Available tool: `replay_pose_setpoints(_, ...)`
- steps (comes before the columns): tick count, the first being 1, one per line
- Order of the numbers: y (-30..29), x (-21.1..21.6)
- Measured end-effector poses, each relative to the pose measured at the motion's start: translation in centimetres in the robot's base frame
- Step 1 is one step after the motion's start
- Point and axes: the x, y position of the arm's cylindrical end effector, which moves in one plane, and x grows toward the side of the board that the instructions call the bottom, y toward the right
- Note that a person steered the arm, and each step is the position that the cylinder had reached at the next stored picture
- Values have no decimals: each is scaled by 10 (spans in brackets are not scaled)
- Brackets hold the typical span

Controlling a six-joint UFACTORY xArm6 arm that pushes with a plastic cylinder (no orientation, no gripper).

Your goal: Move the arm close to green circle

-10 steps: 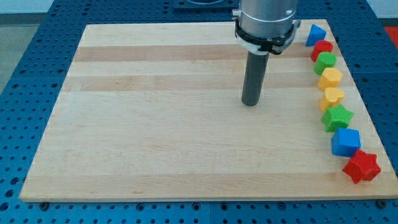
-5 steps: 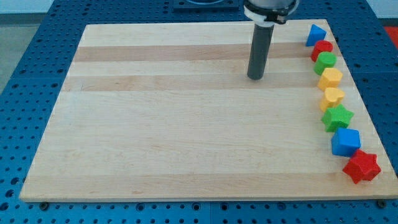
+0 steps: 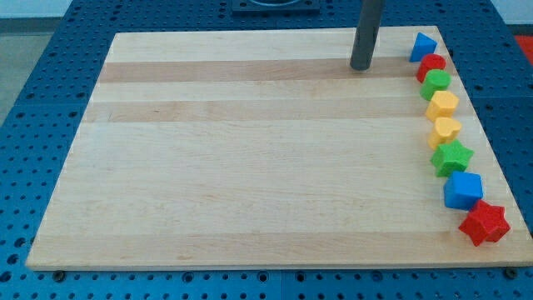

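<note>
My tip (image 3: 361, 67) sits near the board's (image 3: 250, 167) top edge, to the view's left of the green circle (image 3: 435, 83), with a gap between. No fingers exist to open or close. The approach is under way; next, slide rightward and up.

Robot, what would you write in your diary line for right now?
goal: near green circle | my tip: upper board, left of green circle, apart | touching: nothing | blocks: column along right edge | status: not close yet
</note>
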Motion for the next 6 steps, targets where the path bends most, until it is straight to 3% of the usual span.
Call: replay_pose_setpoints(6, 55, -68)
